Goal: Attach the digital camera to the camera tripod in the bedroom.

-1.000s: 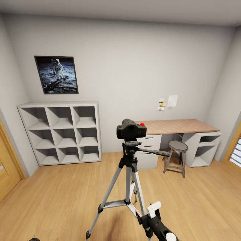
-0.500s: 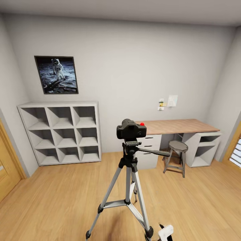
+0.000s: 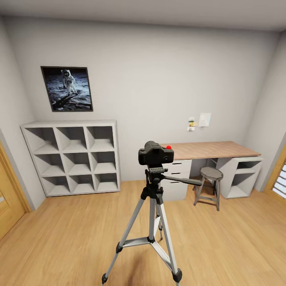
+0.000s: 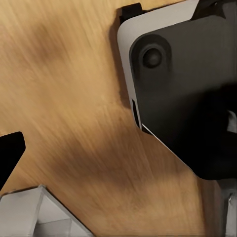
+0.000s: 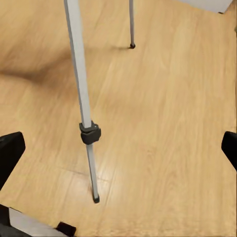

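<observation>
The black digital camera [image 3: 155, 154] with its red button sits on the head of the camera tripod [image 3: 153, 222], which stands on the wood floor in the middle of the bedroom. One silver tripod leg [image 5: 81, 84] with a black joint runs down to the floor in the right wrist view. It lies between the wide-apart fingertips [image 5: 10, 153] of my right gripper [image 5: 118, 153], which is open and holds nothing. My left gripper [image 4: 118, 153] hangs over the floor beside my own base, with one black fingertip [image 4: 7, 153] at the frame's edge, set wide.
White cube shelves [image 3: 75, 157] stand against the back wall on the left. A wooden desk [image 3: 210, 150] with a grey stool [image 3: 209, 184] stands on the right. A wooden door [image 3: 8, 202] is at the far left. My black and white base [image 4: 187, 89] is close to the left gripper.
My right gripper, seen at the lower right of the head view a second ago, has sunk down out of that picture. Camera and tripod have not moved.
</observation>
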Available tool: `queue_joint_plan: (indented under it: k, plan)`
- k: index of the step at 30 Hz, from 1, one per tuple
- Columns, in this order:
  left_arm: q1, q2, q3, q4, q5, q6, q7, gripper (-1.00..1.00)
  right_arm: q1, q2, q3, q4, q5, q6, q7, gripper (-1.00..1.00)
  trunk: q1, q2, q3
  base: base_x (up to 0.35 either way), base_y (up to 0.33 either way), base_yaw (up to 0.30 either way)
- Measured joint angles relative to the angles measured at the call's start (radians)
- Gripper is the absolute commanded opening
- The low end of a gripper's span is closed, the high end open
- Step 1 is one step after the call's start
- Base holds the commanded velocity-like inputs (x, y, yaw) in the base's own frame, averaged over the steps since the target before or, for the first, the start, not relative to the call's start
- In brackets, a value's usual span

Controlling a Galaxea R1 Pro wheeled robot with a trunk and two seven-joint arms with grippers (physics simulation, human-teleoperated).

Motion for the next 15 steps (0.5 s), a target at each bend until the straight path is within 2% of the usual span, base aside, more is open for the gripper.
queue_joint_plan:
  k: [3, 7, 10, 11, 12, 13, 14, 15]
  plan:
    - [0.026, -0.001, 0.0, 0.0, 0.001, -0.002, 0.003, 1.0, 0.05, -0.023, 0.001, 0.014, 0.001, 0.018, 0.0, 1.0, 0.0, 0.0, 0.0, 0.0, 0.0, 0.0]
    - [0.052, -0.001, 0.0, 0.0, 0.002, -0.002, 0.012, 1.0, 0.101, -0.032, -0.001, 0.02, 0.001, 0.062, -0.001, 1.0, 0.0, 0.0, 0.0, 0.0, 0.0, 0.0]
    - [0.072, -0.001, 0.0, 0.0, 0.002, -0.002, 0.031, 1.0, 0.136, -0.035, -0.005, 0.024, 0.0, 0.128, -0.002, 1.0, 0.0, 0.0, 0.0, 0.0, 0.0, 0.0]
    - [0.101, -0.002, -0.001, 0.0, 0.002, -0.002, 0.071, 1.0, 0.171, -0.036, -0.029, 0.024, -0.006, 0.27, -0.021, 1.0, 0.0, 0.0, -0.001, 0.0, 0.0, 0.0]
    - [0.116, -0.003, 0.001, 0.0, 0.004, -0.002, 0.095, 1.0, 0.184, -0.035, -0.059, 0.025, -0.02, 0.358, -0.04, 1.0, 0.0, 0.0, -0.001, 0.0, 0.0, 0.0]
    - [0.121, -0.003, 0.001, 0.0, 0.004, -0.002, 0.105, 1.0, 0.189, -0.034, -0.078, 0.025, -0.031, 0.404, -0.051, 1.0, 0.0, 0.0, 0.0, 0.0, 0.0, 0.0]
    - [0.139, -0.002, 0.002, 0.0, 0.016, -0.002, 0.132, 1.0, 0.208, -0.029, -0.154, 0.025, -0.089, 0.557, -0.082, 1.0, 0.0, 0.0, -0.001, 0.0, 0.0, 0.0]
    - [0.143, -0.002, 0.004, 0.0, 0.024, -0.002, 0.137, 1.0, 0.214, -0.027, -0.17, 0.025, -0.107, 0.593, -0.089, 1.0, 0.0, 0.0, 0.0, 0.0, 0.0, 0.0]
